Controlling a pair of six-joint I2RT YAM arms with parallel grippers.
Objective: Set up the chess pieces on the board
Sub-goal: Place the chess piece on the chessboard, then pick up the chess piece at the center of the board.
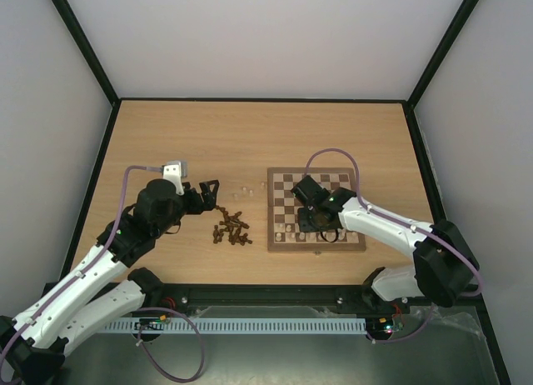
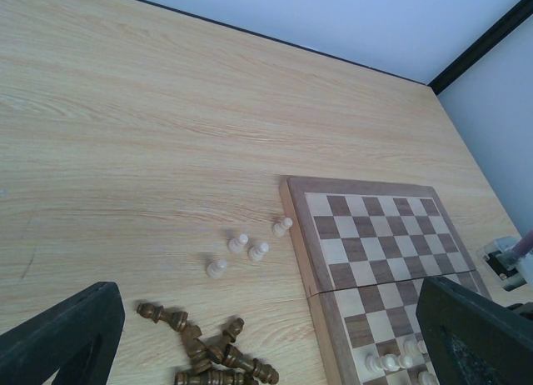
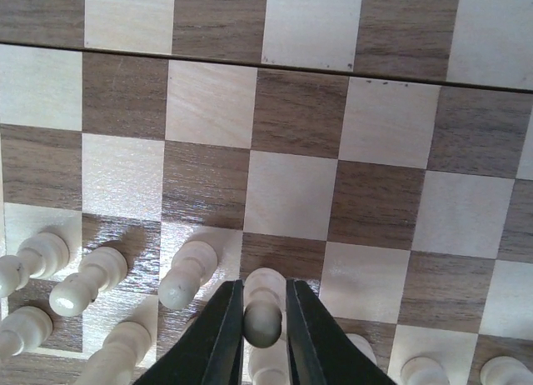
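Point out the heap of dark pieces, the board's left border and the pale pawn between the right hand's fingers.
heap of dark pieces (image 2: 200,347): left wrist view, pile's middle.
board (image 2: 304,235): left wrist view, left border.
pale pawn (image 3: 263,322): right wrist view, its head.

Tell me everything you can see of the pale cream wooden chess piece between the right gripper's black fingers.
The pale cream wooden pawn has a round head above a wider body, smooth and slightly glossy. It looks upright on a dark square of the checkered wooden board, beside other pale pieces. The right gripper grips its head from both sides.
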